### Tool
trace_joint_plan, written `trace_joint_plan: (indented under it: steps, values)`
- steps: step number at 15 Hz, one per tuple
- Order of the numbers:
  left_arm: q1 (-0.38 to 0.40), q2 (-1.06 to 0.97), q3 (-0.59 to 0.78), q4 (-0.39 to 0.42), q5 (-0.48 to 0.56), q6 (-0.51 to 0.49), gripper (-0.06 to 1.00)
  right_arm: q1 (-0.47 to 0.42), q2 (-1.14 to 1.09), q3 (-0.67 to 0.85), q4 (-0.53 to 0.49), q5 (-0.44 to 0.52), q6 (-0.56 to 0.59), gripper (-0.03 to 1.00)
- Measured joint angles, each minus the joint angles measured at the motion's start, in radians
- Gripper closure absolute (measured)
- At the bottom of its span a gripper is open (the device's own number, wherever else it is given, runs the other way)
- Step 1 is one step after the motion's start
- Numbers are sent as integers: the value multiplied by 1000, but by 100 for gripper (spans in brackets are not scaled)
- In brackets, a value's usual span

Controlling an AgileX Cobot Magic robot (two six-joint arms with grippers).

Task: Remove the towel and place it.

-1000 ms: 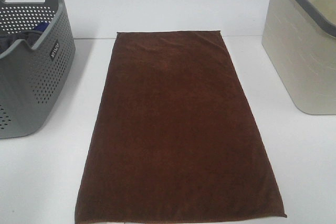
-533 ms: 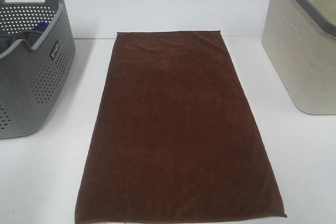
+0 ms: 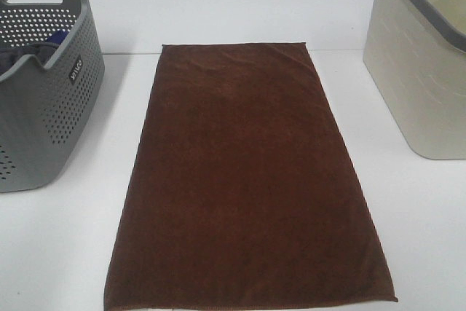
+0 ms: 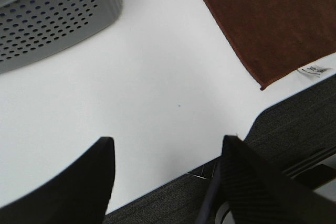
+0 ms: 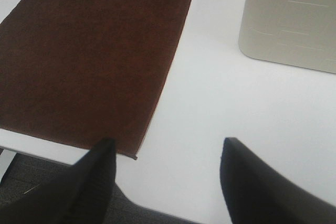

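Towel [image 3: 247,180] lies flat mid-bench, reaching the near edge, between 2 baskets [image 3: 44,85] [image 3: 422,71]. Left gripper [image 4: 165,182] and right gripper [image 5: 165,182] hover spread wide, grasping nothing.

The left wrist view shows the left gripper [image 4: 165,182] as two matte black fingers [image 4: 79,187], broad at the base, tapering to blunt rounded tips; the wider finger carries a faint woven, carbon-like texture. The right gripper [image 5: 170,179] shows the same pair of plain black tapered fingers [image 5: 260,187], with no visible markings, screws or cables.
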Motion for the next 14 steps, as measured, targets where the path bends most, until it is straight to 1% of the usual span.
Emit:
trace_joint_plan:
  steps: [1, 2, 5, 6, 7, 11, 14]
  values:
    - [2, 0, 0, 0, 0, 0, 37, 0, 0, 0, 0, 0, 0, 40]
    - [20, 0, 0, 0, 0, 3, 37, 0, 0, 0, 0, 0, 0, 40]
    - [149, -30, 0, 0, 0, 3, 37, 0, 0, 0, 0, 0, 0, 40]
    - [184, -65, 0, 0, 0, 3, 37, -10, 0, 0, 0, 0, 0, 40]
    - [212, -114, 1, 0, 0, 4, 37, -39, 0, 0, 0, 0, 0, 40]
    - [243, -289, 1, 0, 0, 4, 37, -182, -3, 0, 1, -1, 0, 40]
    - [244, -362, 1, 0, 0, 4, 37, -207, -3, 0, 6, -1, 0, 40]
